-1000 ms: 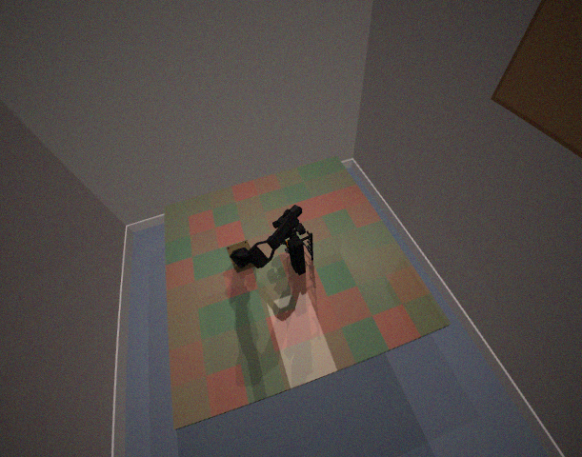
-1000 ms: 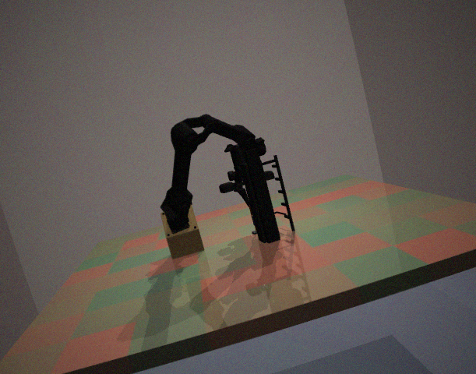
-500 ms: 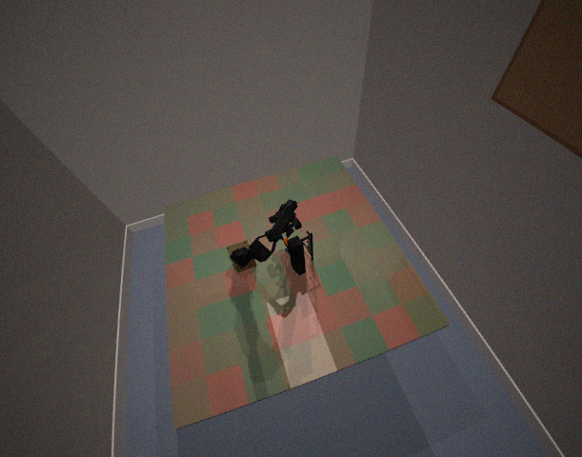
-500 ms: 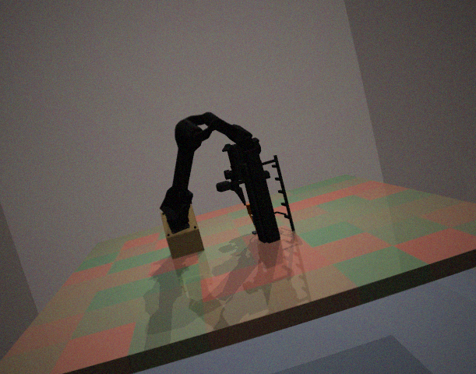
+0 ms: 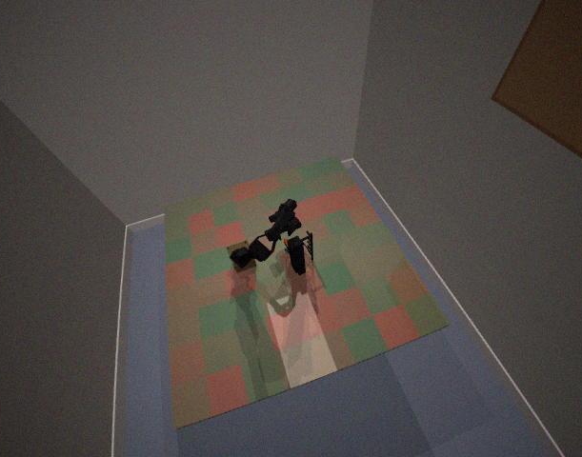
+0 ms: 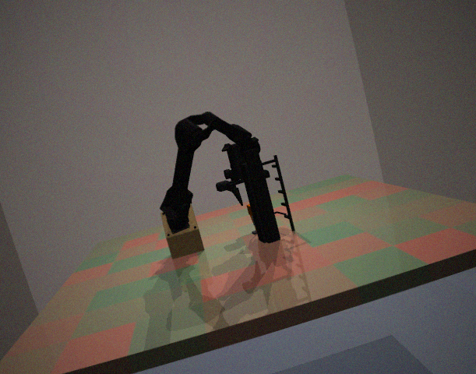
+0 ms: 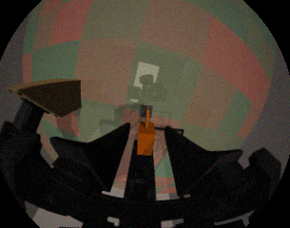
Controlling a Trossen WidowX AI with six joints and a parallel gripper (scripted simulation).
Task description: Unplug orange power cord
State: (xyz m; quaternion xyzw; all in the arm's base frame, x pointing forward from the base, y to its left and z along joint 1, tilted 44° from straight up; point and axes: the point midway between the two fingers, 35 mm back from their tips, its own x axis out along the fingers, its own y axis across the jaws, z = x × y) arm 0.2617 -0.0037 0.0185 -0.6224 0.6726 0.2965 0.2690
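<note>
The black power strip (image 5: 293,258) (image 6: 264,209) (image 7: 141,178) stands upright, tilted a little, on the patchwork top. The orange plug (image 5: 286,242) (image 6: 248,209) (image 7: 145,142) is at the strip's side that faces the arm's base. In the wrist view its orange cord runs up the picture to a small dark block (image 7: 145,110). My gripper (image 7: 147,127) is open, one finger on each side of the plug, with gaps on both sides. The strip hides one finger in the exterior view. I cannot tell whether the plug's prongs are in the strip.
A thin black rack with short pegs (image 5: 311,246) (image 6: 283,193) stands close to the right of the strip. The tan base block (image 5: 239,245) (image 6: 186,244) (image 7: 59,97) carries the arm. The patchwork top (image 5: 222,314) (image 6: 375,249) ends at a dark front edge (image 6: 269,315).
</note>
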